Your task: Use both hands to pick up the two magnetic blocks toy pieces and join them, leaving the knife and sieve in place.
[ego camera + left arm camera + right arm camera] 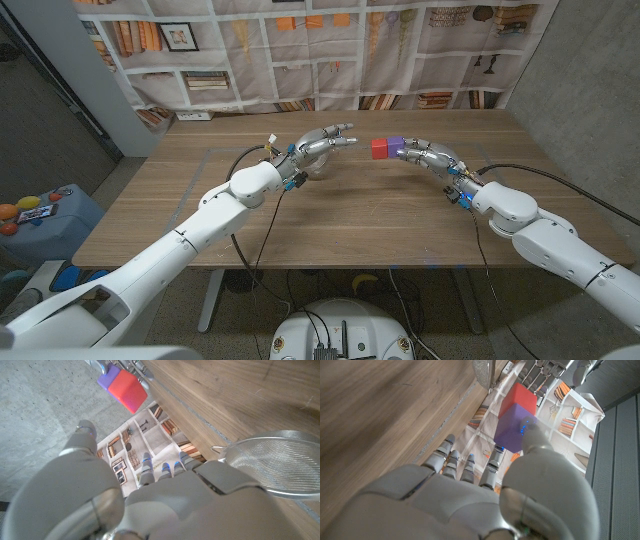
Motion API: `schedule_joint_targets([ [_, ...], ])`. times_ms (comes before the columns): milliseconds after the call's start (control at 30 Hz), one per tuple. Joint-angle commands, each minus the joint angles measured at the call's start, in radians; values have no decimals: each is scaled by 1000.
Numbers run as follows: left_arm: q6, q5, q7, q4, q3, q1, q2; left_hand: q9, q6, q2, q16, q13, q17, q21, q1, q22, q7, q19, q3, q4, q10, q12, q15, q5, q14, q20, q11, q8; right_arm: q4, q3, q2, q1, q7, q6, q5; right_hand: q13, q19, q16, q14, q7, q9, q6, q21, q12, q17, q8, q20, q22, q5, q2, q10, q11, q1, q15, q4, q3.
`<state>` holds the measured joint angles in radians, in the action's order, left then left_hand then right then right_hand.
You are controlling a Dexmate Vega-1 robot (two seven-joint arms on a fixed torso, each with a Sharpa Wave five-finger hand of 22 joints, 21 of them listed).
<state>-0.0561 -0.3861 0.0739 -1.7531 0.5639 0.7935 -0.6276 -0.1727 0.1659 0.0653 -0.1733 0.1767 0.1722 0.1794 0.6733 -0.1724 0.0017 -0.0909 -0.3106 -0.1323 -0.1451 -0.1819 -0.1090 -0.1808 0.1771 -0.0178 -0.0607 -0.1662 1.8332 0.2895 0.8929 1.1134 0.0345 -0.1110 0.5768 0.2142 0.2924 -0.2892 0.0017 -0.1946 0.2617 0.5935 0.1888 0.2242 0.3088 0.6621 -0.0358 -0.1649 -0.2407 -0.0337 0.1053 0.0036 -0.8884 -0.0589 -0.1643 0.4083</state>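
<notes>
A red block [379, 149] and a purple block [396, 145] are stuck together side by side and held above the table's middle. My right hand [428, 157] grips the purple block [514, 431] with its thumb pressed on it, and the red block [521, 399] sticks out beyond the fingers. My left hand [326, 141] hovers just left of the pair, fingers spread and holding nothing, with a short gap to the red block [128, 391]. From my left hand [125, 495] I see the joined pair ahead with the purple block [106, 379] at the far side.
A metal mesh sieve [280, 466] lies on the wooden table [350, 220] under my left hand; its rim [482, 367] also shows beyond the blocks. Cables trail from both wrists. A printed bookshelf backdrop [300, 50] hangs behind the table.
</notes>
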Motion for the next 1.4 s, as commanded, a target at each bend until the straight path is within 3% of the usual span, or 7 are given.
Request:
schedule_joint_targets([
  [33, -15, -2, -56, -18, -33, 30, -4, -3, -3, -13, -7, 0, 1, 3, -26, 0, -3, -16, 2, 17, 1, -8, 7, 6, 52, 5, 23, -7, 90, -20, 82, 12, -89, 120, -98, 0, 3, -2, -2, 14, 2, 90, 1, -5, 4, 6, 4, -3, -5, -23, 3, -9, -2, 2, 0, -5],
  [267, -31, 10, -95, -26, -50, 52, -5, -2, -28, -28, -9, -1, 1, 6, -53, 0, -14, -14, 6, 28, -1, -9, 21, 7, 46, 20, 28, -3, 123, -40, 115, 20, -110, 157, -127, 0, 4, -2, -1, 15, 0, 94, 1, -4, 5, 7, 4, -3, -6, -24, 6, -10, -3, 2, 0, -6],
  [400, -33, 22, -124, -33, -62, 66, -9, -2, -47, -35, -10, -1, 0, 7, -66, 1, -18, -12, 8, 32, -2, -9, 32, 7, 40, 31, 31, 0, 196, -20, 187, -7, -130, 290, -216, 0, 3, -2, -2, 16, -1, 95, 1, -4, 5, 8, 3, -3, -6, -25, 9, -8, -4, 1, 0, -6],
  [633, -20, 30, -167, -56, -90, 94, -26, -2, -62, -43, -10, -1, 0, 5, -80, 1, -18, -18, 10, 36, -1, -9, 41, 7, 35, 38, 33, 0, 263, -3, 240, -42, -128, 404, -288, 0, 2, -2, -2, 15, -3, 99, 0, -4, 5, 9, 1, -3, -7, -25, 10, -8, -6, 2, -1, -8],
  [1000, -42, 17, -205, -51, -132, 136, -36, -1, -66, -59, -10, -2, -1, 6, -93, 2, -14, -19, 8, 40, 5, -12, 41, 6, 28, 36, 40, -5, 331, 48, 273, -110, -106, 551, -380, 0, 3, -2, 0, 12, -5, 106, 1, -4, 6, 11, -1, -3, -7, -25, 12, -9, -9, 1, -2, -10],
  [1300, -49, 13, -244, -39, -156, 167, -36, -1, -97, -83, -7, -3, -1, 3, -125, 2, -25, -36, 11, 52, 0, -9, 53, 5, 32, 41, 47, -2, 359, 127, 271, -198, -56, 649, -479, 0, 5, -1, 1, 10, -8, 107, 1, -4, 5, 11, 0, -3, -7, -25, 14, -9, -11, 3, -3, -13],
  [1400, -38, 10, -255, -37, -161, 175, -38, -1, -123, -97, -7, -3, -1, 5, -166, 2, -63, -38, 21, 65, 4, -10, 72, 4, 29, 43, 64, -3, 367, 164, 270, -236, -28, 682, -527, 0, 6, -1, 2, 10, -8, 108, 2, -4, 5, 12, 0, -3, -7, -25, 15, -9, -12, 3, -3, -13],
])
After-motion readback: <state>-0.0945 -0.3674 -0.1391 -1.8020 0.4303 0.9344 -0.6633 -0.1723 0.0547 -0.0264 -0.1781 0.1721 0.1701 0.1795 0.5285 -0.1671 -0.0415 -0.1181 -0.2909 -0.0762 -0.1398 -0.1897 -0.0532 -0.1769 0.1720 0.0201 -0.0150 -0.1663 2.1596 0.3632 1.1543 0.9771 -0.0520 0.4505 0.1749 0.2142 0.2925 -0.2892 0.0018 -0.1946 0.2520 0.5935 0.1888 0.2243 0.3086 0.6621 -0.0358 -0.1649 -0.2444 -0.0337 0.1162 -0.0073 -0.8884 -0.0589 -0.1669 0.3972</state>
